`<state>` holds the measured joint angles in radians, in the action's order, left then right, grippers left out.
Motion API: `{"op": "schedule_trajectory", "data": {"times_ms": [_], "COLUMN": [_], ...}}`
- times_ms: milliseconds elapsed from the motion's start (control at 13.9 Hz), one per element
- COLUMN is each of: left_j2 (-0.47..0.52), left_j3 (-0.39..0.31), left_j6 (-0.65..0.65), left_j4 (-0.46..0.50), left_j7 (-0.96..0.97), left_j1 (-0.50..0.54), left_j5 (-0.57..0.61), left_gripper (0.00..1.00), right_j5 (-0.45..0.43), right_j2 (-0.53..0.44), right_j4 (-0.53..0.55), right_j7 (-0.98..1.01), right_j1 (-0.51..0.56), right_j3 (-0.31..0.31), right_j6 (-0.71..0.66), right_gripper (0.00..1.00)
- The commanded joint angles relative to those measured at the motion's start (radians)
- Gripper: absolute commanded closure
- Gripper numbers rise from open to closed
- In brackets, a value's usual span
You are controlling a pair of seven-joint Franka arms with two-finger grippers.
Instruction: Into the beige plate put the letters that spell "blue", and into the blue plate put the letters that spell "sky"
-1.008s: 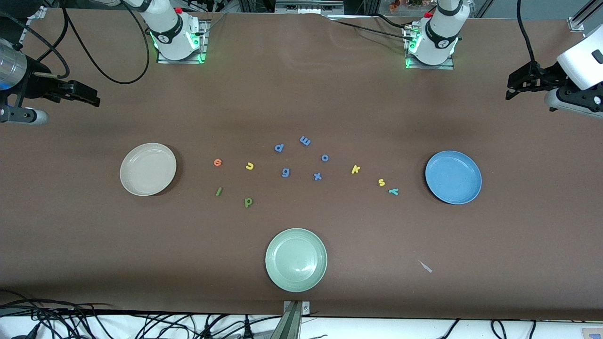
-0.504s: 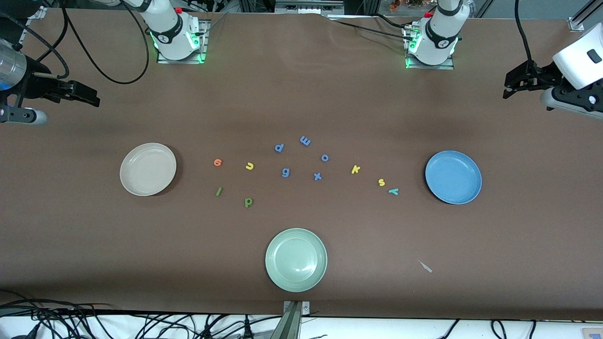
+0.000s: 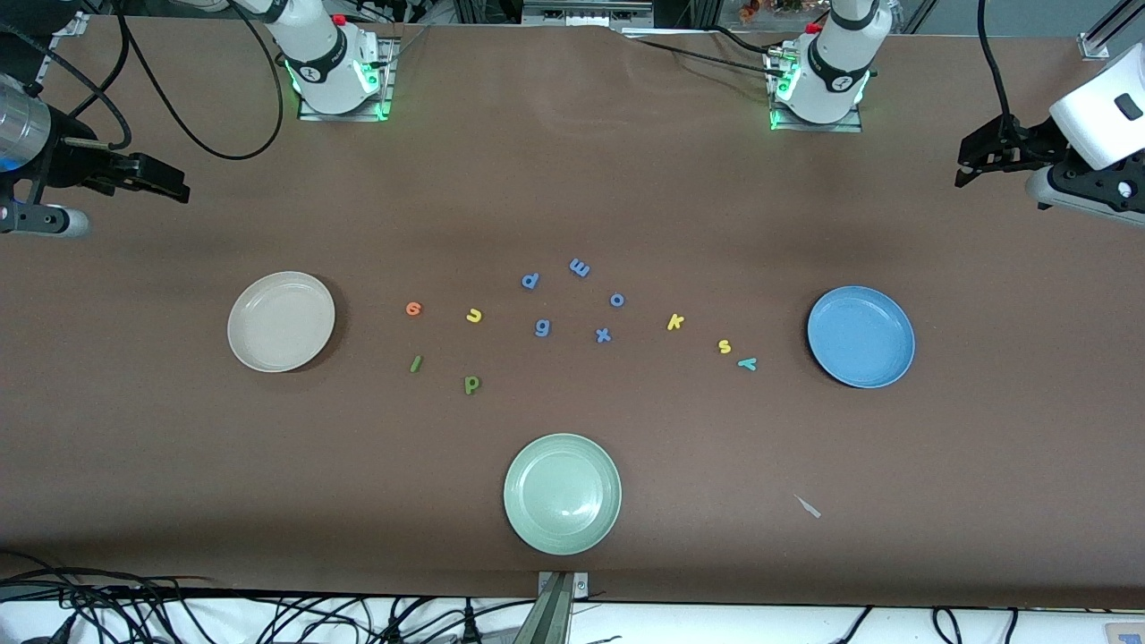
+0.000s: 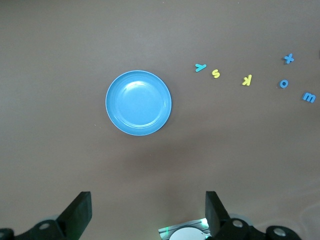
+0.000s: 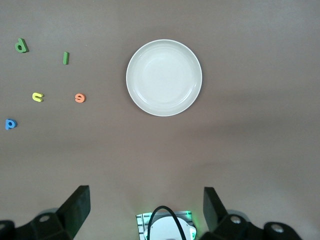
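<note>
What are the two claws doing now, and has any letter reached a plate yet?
Left gripper and right gripper high over table ends, open, empty. Beige plate and blue plate bare. All letters on table between; nothing blocking.

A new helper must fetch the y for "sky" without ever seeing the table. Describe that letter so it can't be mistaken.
Start at the blue plate toward the left arm's end of the table. Beside it, toward the middle, lie three small foam letters; the teal y is the one closest to the plate. Its neighbours, the s and the k, are yellow; it alone is teal.
</note>
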<state>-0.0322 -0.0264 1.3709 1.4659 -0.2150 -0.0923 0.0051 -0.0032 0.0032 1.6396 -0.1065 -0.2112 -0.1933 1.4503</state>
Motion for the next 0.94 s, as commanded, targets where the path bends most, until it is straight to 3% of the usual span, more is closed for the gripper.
{"op": "schedule_trajectory", "data": {"times_ms": [0,864], "left_j2": [-0.011,-0.011], "left_j3": [0.003,0.034], "left_j6": [-0.024,-0.033], "left_j4": [-0.032,-0.032], "left_j7": [0.009,0.011], "left_j1": [-0.003,-0.003], "left_j5": [0.027,0.039], "left_gripper": [0.0,0.0], "right_j5": [0.019,0.019], "right_j2": [0.0,0.0], "right_j4": [-0.007,-0.007], "right_j7": [0.014,0.014], "right_j1": [0.001,0.001], "right_j3": [-0.006,-0.006], "right_j6": [-0.008,-0.01], "right_gripper": [0.0,0.0]}}
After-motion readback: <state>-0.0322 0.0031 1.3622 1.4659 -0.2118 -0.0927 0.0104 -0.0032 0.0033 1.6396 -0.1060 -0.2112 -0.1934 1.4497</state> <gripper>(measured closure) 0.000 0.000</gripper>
